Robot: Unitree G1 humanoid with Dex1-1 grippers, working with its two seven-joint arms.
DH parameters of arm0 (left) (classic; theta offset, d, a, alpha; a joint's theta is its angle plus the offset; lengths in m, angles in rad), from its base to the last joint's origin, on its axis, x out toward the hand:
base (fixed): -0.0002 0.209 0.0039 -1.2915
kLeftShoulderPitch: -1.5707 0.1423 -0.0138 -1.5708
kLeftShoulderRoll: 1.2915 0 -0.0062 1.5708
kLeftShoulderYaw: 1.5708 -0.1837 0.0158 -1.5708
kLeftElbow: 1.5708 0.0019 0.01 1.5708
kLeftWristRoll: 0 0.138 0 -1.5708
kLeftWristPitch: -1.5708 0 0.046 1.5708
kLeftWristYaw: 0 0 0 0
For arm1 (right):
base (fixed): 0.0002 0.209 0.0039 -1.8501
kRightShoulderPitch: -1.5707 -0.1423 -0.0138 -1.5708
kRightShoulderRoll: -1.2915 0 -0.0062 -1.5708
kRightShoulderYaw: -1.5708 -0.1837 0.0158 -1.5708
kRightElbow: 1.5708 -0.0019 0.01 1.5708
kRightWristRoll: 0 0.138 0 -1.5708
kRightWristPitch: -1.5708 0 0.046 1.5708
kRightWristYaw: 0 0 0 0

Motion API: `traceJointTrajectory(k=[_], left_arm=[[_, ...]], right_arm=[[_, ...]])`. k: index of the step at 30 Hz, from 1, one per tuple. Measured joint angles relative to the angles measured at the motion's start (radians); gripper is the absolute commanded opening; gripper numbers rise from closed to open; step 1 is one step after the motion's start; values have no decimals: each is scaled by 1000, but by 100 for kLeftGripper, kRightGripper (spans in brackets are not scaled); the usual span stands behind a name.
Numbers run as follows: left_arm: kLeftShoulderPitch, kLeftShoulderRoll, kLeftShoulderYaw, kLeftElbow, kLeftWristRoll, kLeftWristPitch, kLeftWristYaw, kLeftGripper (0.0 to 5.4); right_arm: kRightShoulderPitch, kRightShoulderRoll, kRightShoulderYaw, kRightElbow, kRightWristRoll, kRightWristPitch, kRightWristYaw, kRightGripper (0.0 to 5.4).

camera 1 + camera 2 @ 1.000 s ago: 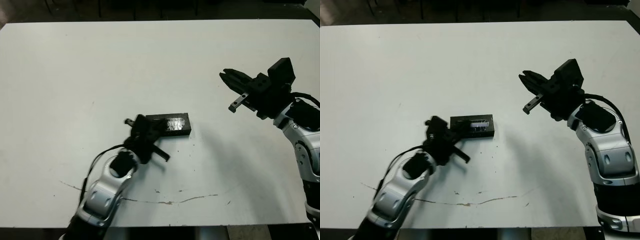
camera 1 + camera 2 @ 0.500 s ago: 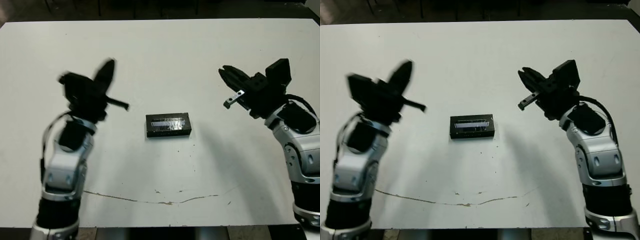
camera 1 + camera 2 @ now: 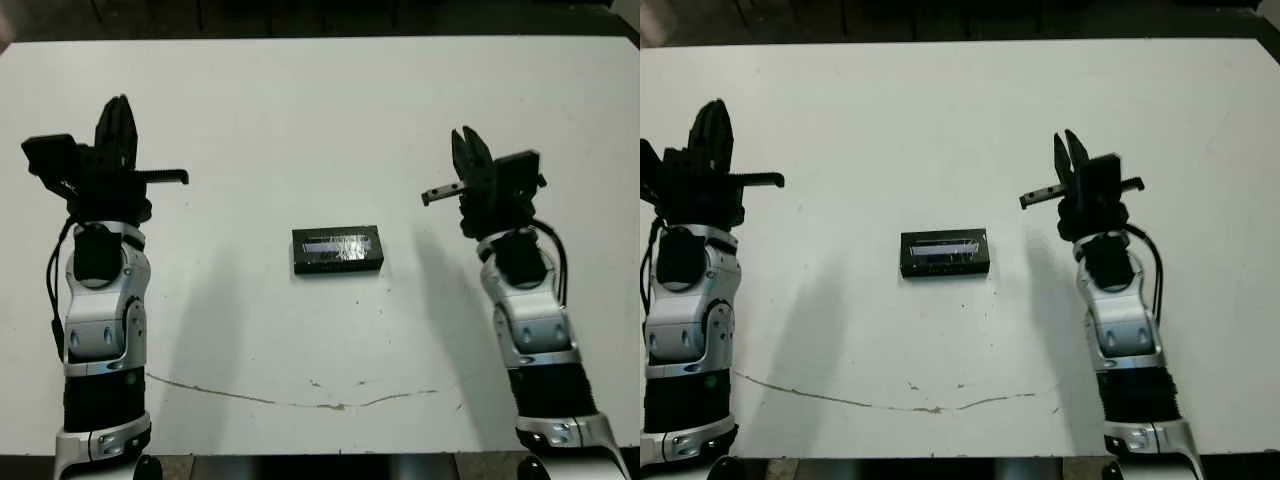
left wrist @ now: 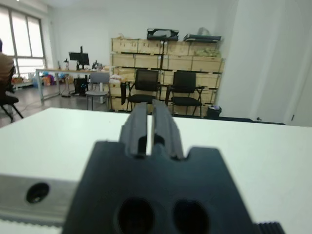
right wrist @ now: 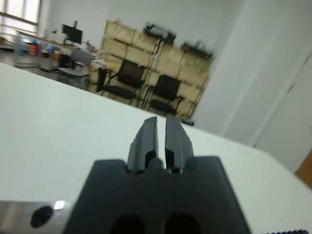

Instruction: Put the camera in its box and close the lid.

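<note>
At the table's middle lies the lid, a black slab with a glossy grey-purple strip, flat on top of the box, whose black front wall shows beneath it. The camera is hidden from view. My left gripper is raised well to the left of the box, pointing forward, its fingers pressed together on nothing. On the other side my right gripper also points forward, fingers shut and empty. Neither gripper touches the box.
A thin brown crack line runs across the white table near its front edge. Beyond the table the wrist views show office chairs, stacked shelves and part of a seated person.
My left arm has swung away from beside the box, up to the left, and now reaches forward over the table. The right gripper has turned to point forward too. The box and lid have not moved.
</note>
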Motion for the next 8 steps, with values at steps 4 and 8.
traceJointTrajectory(k=[4, 8], left_arm=[[0, -1, 1, 12, -3, -5, 6, 1], [0, -1, 0, 21, -8, -22, 2, 1]], right_arm=[[-7, 2, 2, 32, -10, -39, -8, 0], [-8, 3, -12, 32, 36, -41, 24, 0]])
